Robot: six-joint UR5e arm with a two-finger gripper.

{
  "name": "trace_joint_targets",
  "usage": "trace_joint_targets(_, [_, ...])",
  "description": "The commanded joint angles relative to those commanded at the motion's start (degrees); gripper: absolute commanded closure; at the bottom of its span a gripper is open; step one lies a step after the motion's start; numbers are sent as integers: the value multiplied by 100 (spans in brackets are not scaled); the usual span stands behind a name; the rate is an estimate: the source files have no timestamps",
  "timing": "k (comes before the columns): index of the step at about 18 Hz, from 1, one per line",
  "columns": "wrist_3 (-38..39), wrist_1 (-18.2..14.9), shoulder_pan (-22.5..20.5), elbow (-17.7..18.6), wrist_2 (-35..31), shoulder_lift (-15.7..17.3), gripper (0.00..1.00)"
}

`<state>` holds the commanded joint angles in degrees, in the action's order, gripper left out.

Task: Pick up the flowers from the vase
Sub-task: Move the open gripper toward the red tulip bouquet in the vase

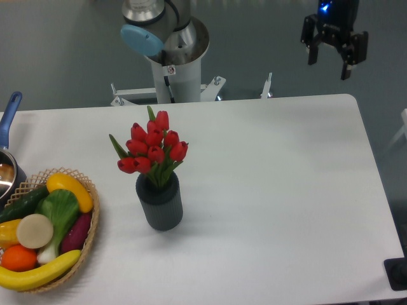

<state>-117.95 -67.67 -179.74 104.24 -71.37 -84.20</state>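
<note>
Bench (273, 190), white with rounded corners, fills most of the view and carries everything else. Beyond its far edge stands the arm's pale base column (175, 63). At the left edge sits a wicker basket (89, 222) of fruit and vegetables, with a blue-handled pot (7, 140) partly cut off behind it.

Near the middle-left of the bench stands the vase (160, 206), a short dark grey ribbed cylinder, upright. The flowers (152, 147) rise from its mouth: a tight bunch of red tulips with green leaves and stems. Their long axis runs roughly vertical, heads up and leaning slightly left, stems down inside the vase.

Smallest is the tool (329, 60), black with a blue light above it, hanging at the top right past the bench's far edge. Its two fingers point down and stand apart with nothing between them. The flowers lie well apart from it, down and to the left in the view.
</note>
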Motion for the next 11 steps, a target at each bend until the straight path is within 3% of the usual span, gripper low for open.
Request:
trace_joint_targets(7, [114,-18,44,35,149,0,0])
trace_joint_targets(11, [544,17,35,298,422,53,0])
